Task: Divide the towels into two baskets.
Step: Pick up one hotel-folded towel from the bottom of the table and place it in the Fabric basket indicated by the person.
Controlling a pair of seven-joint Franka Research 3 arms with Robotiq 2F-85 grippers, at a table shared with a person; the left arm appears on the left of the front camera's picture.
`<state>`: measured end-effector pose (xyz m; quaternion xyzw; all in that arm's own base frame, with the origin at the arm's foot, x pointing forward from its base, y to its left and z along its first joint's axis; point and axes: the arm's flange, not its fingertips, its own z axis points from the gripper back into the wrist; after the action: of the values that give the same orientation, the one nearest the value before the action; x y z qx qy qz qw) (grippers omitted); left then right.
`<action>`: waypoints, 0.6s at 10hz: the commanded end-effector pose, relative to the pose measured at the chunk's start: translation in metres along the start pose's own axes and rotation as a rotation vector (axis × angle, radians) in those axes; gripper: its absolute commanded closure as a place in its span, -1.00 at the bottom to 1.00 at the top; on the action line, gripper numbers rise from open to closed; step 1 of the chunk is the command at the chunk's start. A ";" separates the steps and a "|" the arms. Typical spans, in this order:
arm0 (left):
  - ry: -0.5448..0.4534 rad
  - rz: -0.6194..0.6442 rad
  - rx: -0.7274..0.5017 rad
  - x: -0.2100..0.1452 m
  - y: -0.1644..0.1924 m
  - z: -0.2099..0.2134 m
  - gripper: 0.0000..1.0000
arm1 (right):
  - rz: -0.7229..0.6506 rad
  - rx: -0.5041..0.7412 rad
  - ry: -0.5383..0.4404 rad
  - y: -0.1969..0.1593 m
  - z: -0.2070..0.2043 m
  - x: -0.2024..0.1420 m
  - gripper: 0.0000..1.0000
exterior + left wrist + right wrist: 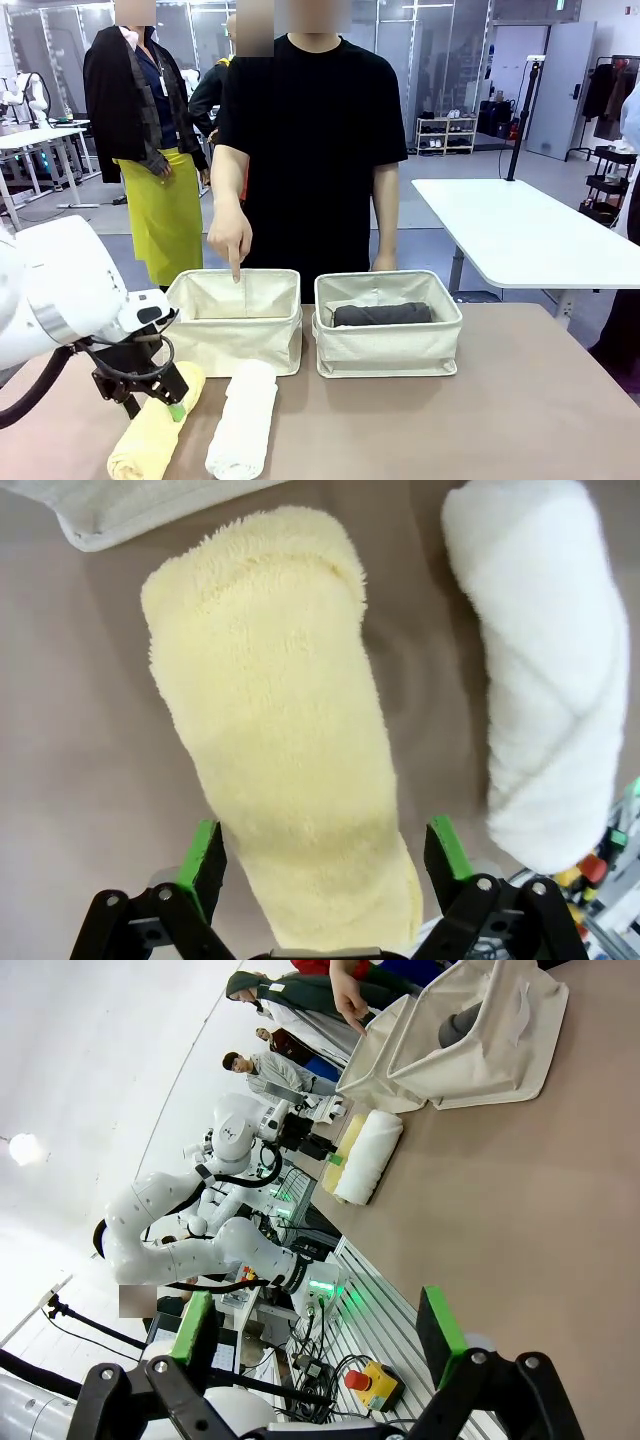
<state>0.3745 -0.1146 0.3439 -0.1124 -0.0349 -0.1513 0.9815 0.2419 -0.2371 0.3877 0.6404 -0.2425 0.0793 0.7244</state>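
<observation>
A pale yellow towel (pixel 150 432) lies on the table at the front left, with a white towel (pixel 243 420) beside it. My left gripper (pixel 162 405) is open and straddles the yellow towel (pixel 290 750), a green pad on each side of the roll. The white towel (pixel 540 670) lies to its right. Two cream baskets stand behind: the left basket (pixel 235 335) and the right basket (pixel 388 345), which holds the dark grey towel (pixel 382 314). The cream-pink towel is out of view. My right gripper (pixel 318 1330) hangs open above the table, holding nothing.
A person in black stands at the far side, and one hand (pixel 232 235) points a finger down into the left basket. Bare brown tabletop (pixel 500 420) stretches across the front right. A white table (pixel 520 235) stands beyond on the right.
</observation>
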 end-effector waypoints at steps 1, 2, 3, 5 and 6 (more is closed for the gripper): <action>-0.058 -0.007 0.067 -0.091 0.008 -0.040 -1.00 | -0.004 0.004 -0.002 0.006 0.000 -0.002 -1.00; -0.084 -0.001 0.093 -0.091 0.009 -0.045 -1.00 | -0.004 0.004 -0.002 0.006 0.000 -0.002 -1.00; -0.068 0.026 0.044 -0.092 0.009 -0.047 -1.00 | -0.004 0.004 -0.002 0.006 0.000 -0.002 -1.00; -0.074 0.008 0.090 -0.096 0.005 -0.043 -1.00 | -0.004 0.004 -0.002 0.006 0.000 -0.002 -1.00; -0.072 -0.012 0.069 -0.099 0.003 -0.038 -0.60 | -0.004 0.004 -0.002 0.006 0.000 -0.002 -1.00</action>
<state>0.3797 -0.1257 0.3111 -0.0816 -0.0667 -0.1369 0.9850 0.2418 -0.2372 0.3877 0.6404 -0.2426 0.0791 0.7244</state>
